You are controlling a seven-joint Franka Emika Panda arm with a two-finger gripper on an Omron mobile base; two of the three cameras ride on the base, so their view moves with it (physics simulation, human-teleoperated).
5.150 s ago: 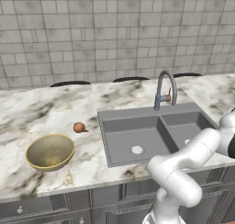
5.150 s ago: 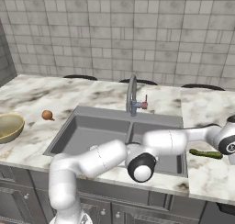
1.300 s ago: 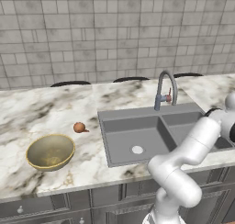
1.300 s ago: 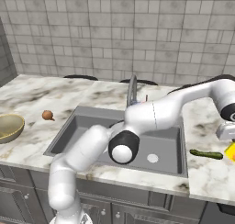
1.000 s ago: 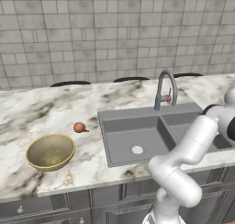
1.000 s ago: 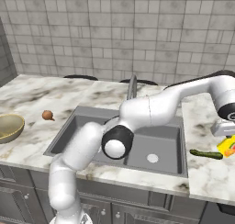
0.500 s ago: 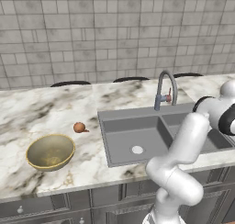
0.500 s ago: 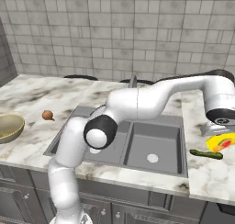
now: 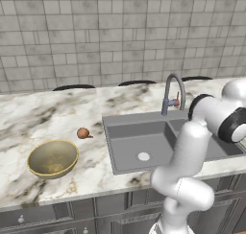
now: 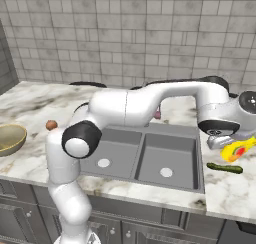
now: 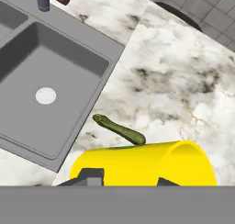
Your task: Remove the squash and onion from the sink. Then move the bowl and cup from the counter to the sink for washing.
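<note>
Squash [image 11: 120, 130] and onion [image 9: 83, 133] already out of sink [image 9: 139, 144]; cup [image 11: 147, 165] clamped sideways in nearly closed gripper [image 10: 231, 149], squash just beyond. Bowl [image 9: 53, 158] left on counter.

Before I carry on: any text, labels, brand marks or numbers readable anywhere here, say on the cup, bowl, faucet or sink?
None can be read.
Cup: plain yellow, no print.
Bowl: speckled olive-gold, no marking.
Faucet: bare metal with a red knob, no label.
Sink: plain grey, no stamp visible.
Squash, onion, wall tiles and marble counter: no writing.
</note>
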